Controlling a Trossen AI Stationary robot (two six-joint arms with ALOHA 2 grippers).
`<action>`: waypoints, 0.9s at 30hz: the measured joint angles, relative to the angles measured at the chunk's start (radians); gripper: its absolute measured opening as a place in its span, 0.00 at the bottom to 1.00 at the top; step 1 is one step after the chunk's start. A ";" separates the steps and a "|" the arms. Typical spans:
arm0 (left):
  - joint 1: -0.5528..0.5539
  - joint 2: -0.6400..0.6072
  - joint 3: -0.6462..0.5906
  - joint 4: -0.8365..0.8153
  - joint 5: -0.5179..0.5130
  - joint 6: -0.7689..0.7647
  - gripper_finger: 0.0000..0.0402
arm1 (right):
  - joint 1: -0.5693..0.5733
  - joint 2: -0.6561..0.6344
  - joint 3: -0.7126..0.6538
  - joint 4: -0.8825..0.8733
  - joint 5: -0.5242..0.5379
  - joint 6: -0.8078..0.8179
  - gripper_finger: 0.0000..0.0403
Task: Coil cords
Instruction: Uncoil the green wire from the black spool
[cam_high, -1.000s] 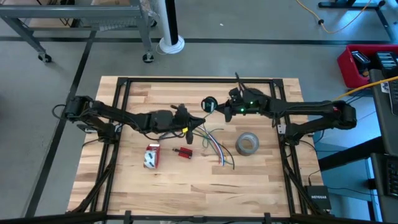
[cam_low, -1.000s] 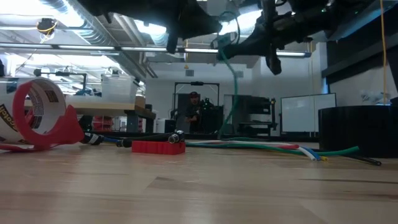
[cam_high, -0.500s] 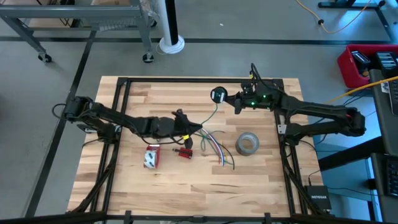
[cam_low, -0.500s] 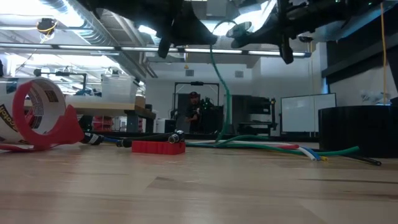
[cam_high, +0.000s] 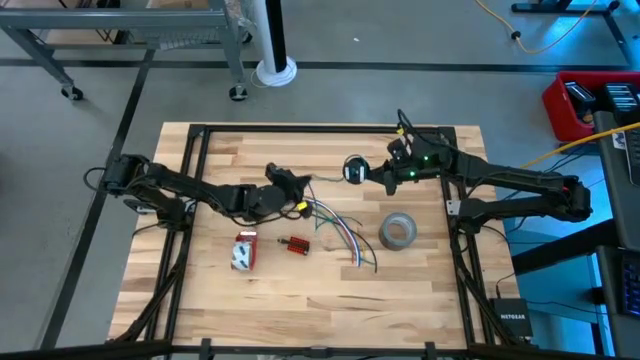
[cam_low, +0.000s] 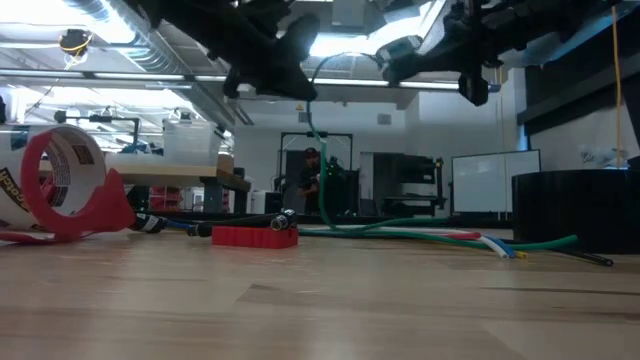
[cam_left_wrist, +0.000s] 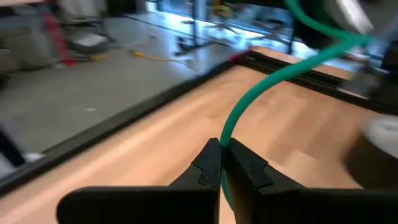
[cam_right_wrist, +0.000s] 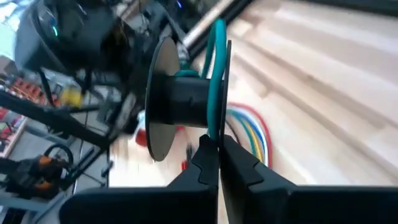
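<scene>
Right end effector: raised over the far middle of the worktop, fingers pinched tight on the rim of a small dark spool; a few turns of green cord sit on its hub.
Why the spool is held so: probably to keep it clear of the worktop and free to take on more cord as it is wound.
Left end effector: also lifted, just left of the spool, fingers closed on the green cord a little way along from it.
Why the cord is held so: likely to keep the run to the spool under control, so that turns lay neatly.
Where the cord is: one end wound on the spool, a short arched span in the air between the two end effectors, the rest hanging down to the worktop.
Cord direction: the held span runs roughly left to right, then drops steeply.
Spool axis: roughly upright, its flat discs lying roughly level.
Loose cords: several coloured ones lie fanned on the worktop, just beside a grey tape roll, not yet coiled.
</scene>
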 joint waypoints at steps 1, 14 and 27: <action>0.013 0.000 0.000 0.003 -0.015 0.001 0.01 | 0.000 0.001 0.000 -0.019 0.000 0.000 0.00; 0.151 0.000 0.000 0.379 0.147 0.088 0.01 | 0.000 0.027 0.000 -0.082 0.063 0.001 0.00; 0.042 -0.001 0.001 0.435 0.382 0.085 0.01 | -0.001 0.178 0.000 0.123 0.203 0.001 0.00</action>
